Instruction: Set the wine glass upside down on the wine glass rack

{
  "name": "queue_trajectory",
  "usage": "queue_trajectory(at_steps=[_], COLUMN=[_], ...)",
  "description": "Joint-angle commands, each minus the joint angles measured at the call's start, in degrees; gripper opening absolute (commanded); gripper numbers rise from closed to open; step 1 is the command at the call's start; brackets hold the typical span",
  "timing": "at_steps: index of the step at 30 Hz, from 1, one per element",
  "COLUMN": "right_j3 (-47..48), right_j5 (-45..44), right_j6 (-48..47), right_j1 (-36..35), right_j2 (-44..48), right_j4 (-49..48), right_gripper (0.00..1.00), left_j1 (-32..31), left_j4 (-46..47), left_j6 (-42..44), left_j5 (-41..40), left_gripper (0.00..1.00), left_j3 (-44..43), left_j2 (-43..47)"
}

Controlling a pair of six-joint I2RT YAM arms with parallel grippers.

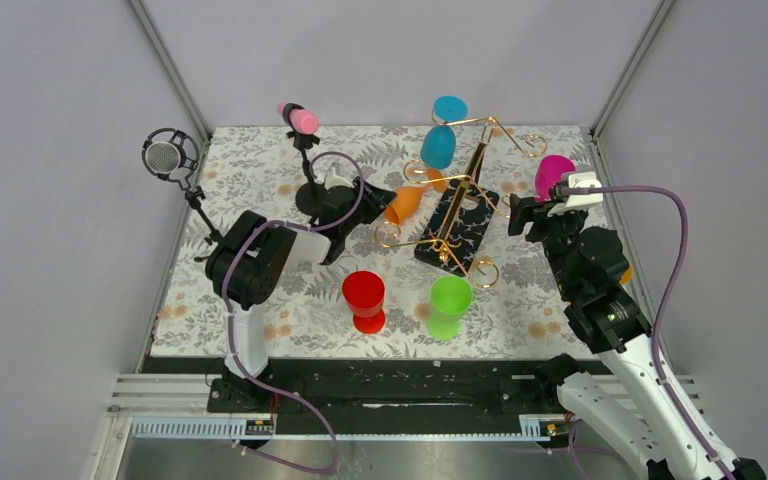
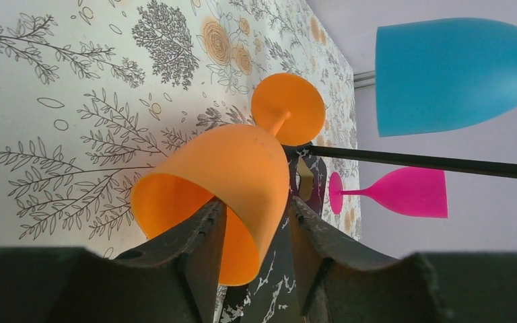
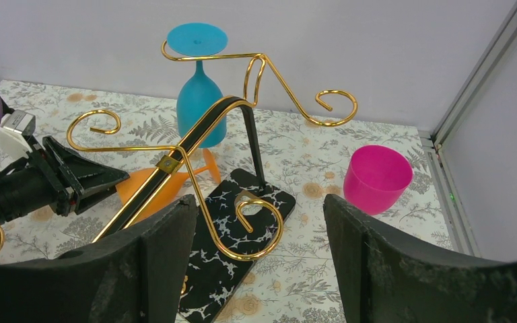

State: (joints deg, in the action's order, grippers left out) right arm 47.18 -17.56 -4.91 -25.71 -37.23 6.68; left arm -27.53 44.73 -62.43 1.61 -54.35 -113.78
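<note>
My left gripper [image 2: 256,203] reaches for the orange glass [image 2: 235,175], which lies on its side on the tabletop [image 1: 260,180] just beside the rack [image 3: 223,269], foot pointing toward the black base. The gripper is part-way open, one finger inside the bowl and the other outside, near the rim. A dark sliver shows beside one finger, so I cannot tell whether the grip is made. My right gripper [image 3: 259,222] hangs wide open and empty near the rack's other side.

By my reading, the job is at its start. The blue glass [image 3: 200,101] hangs upside down from a gold arm, but the orange one has yet to be lifted, turned over and slid into a loop. The pink [image 3: 377,178], red [image 1: 364,297] and green [image 1: 449,303] glasses stand on the tabletop.

From the right wrist, the rack's post covers a strip of the orange glass, and the pink one's stem is hidden. From above, my left arm's cable crosses the gripper.
</note>
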Motion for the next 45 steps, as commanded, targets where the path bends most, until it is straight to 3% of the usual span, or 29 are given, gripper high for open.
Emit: queue_trajectory(at_steps=[1,10,24,29,45], right_j3=[1.1,1.2,0.1,-0.1,-0.8], right_j5=[-1.8,-2.0,-3.3,-3.7,-4.8], right_j6=[-0.9,-1.4,-2.1,-2.0,-1.9], right_j1=[0.1,0.1,0.1,0.1,0.1], right_j2=[0.6,-0.1,0.0,-0.1,0.0], right_j4=[-1.5,-1.5,-2.8,-3.2,-4.3], right_gripper=[0.77,0.77,0.77,0.77,0.77], left_j1=[-0.3,-0.4,1.0,1.5,1.5], left_j4=[1.2,1.8,2.4,1.5,-13.6], left_j6=[-0.1,-0.3,3.7,5.4,12.6], left_j5=[0.9,1.8,-1.3,-3.7,-6.6], left_gripper=[0.38,0.29,0.00,0.00,0.00], left_j3=[-2.5,-3.5,4.4,8.7,18.7], left_j2=[-1.4,-2.9,4.4,8.6,29.7])
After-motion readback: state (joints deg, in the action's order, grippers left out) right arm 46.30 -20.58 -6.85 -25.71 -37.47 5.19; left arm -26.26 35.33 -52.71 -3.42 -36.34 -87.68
